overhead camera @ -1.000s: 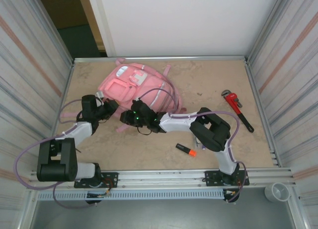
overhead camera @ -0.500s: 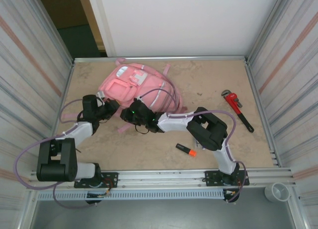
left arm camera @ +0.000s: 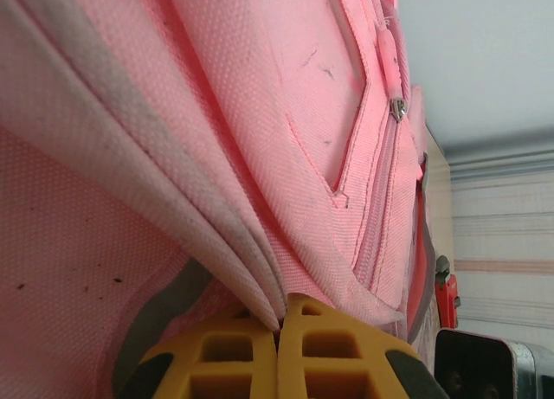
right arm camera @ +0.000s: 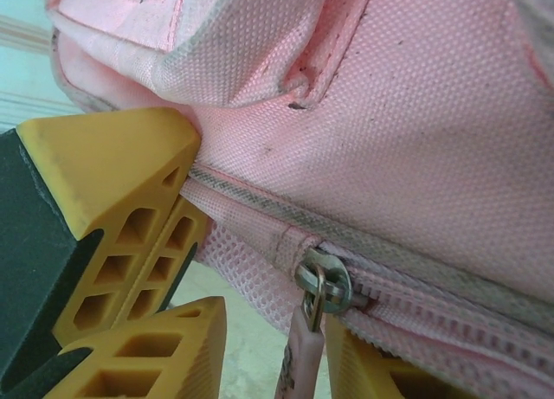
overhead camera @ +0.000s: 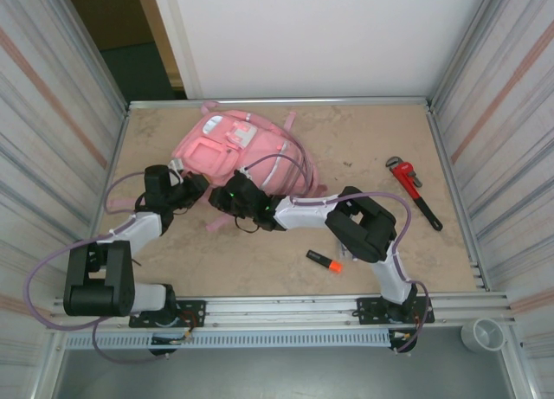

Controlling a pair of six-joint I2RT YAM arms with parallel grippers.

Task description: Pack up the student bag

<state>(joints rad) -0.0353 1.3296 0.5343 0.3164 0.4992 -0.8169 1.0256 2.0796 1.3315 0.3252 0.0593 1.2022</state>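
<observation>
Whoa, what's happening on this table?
Two robot arms are working on a pink backpack. The left fingers pinch a fold of its fabric; the right fingers stand open around its zipper pull. A red pipe wrench and an orange marker lie on the table, not yet packed.

One pink backpack lies in the upper left of the frame. One red wrench sits at the right and one orange marker at lower centre. Two robot arms reach in, one at the left and one at the right. One white roll is in the lower right corner.
</observation>
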